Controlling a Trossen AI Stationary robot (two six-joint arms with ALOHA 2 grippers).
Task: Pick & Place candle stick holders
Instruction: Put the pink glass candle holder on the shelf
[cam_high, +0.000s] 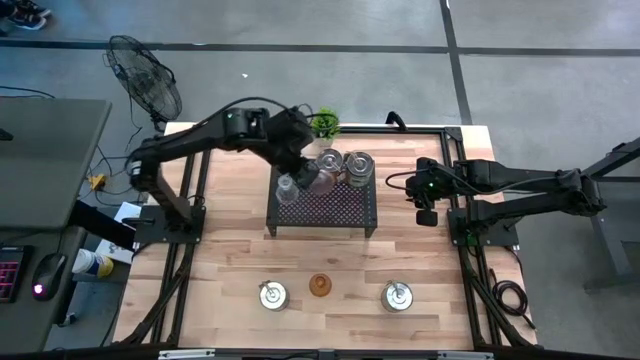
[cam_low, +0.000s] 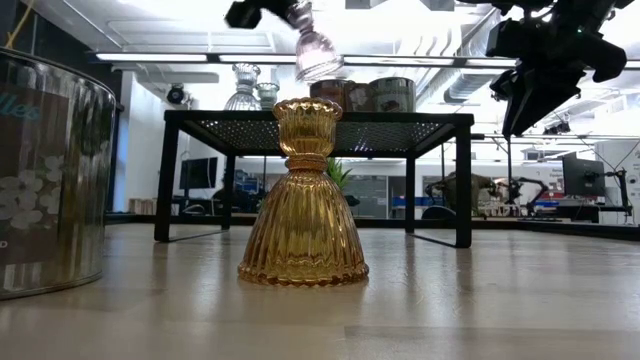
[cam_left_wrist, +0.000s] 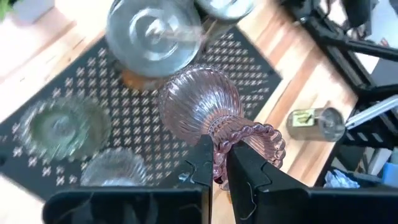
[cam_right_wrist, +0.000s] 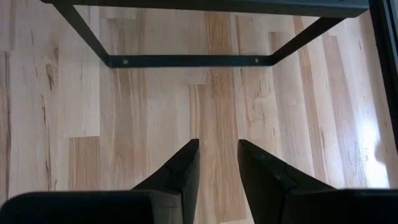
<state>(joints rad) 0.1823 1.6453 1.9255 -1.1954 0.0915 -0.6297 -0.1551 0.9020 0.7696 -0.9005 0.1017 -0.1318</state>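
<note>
Currently left hand (cam_left_wrist: 214, 163) is clamped tight on the beaded rim of a pink holder (cam_left_wrist: 202, 102), ribbed glass, bell-shaped, held tilted in the air over the rack (cam_high: 322, 206). Low view shows it clear of the rack top, hanging at an angle.

Right hand (cam_right_wrist: 216, 163) hovers beside the rack's right end w/ fingers parted a little, nothing in them, bare table (cam_right_wrist: 124, 112) below.

Progress, my read: approx half done. Three things sit in a row on the front of the table: silver-lidded candle jar (cam_high: 272, 294) at left, amber holder (cam_high: 320, 286) in the middle, another such jar (cam_high: 397, 295) at right, all well apart. The pink one looks like no. 3 in transit. Already on the rack: approx four things, incl clear glass pcs (cam_left_wrist: 59, 124) and a pair of silver-lidded jars (cam_high: 358, 165) at the back edge; exact count hard to tell, they overlap.

Materials: rack is black perforated metal on thin legs, cross-pattern holes. Amber holder (cam_low: 303, 195) is ribbed glass, flared skirt base, cup on top, upright. Silver ones are metal jar lids with handles. Table is pale wood planks. Small green plant (cam_high: 324, 123) behind the rack, not part of the job.
</note>
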